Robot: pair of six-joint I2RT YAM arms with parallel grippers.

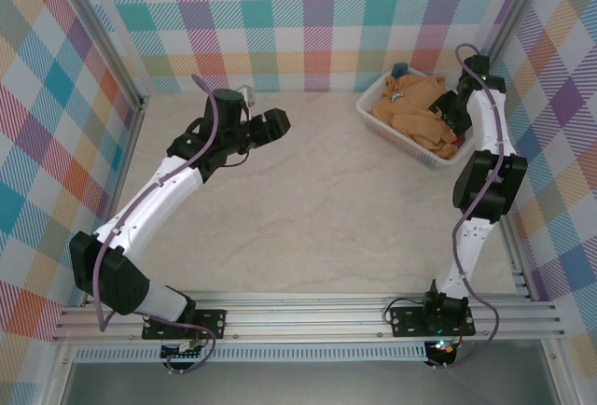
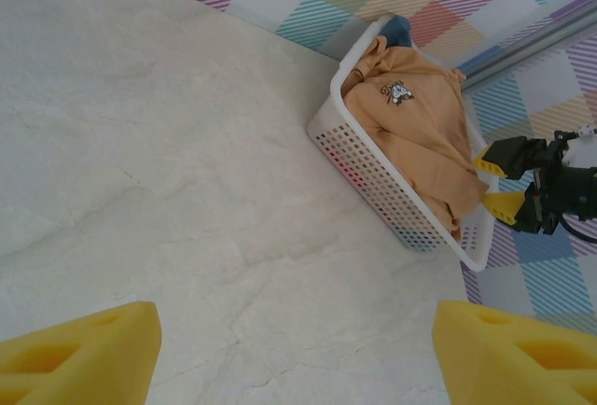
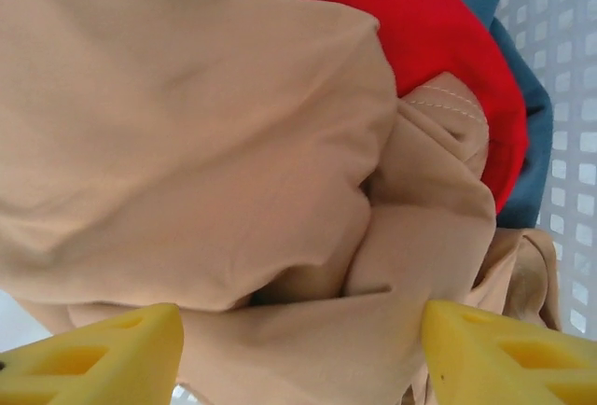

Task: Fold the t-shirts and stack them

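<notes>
Top external view: the white lattice basket (image 1: 375,119) sits at the far right corner of the table (image 1: 308,218), with the tan t-shirt (image 1: 415,111) heaped on top inside it. Right gripper (image 1: 451,111) is down in the basket, jaws spread, tan fabric bunched between the fingers but not pinched as far as I can see. Right wrist cam catches a red shirt (image 3: 448,41) and a blue one (image 3: 527,144) under the tan. Left gripper (image 1: 273,124) hovers over bare table, wide open, holding nothing.
</notes>
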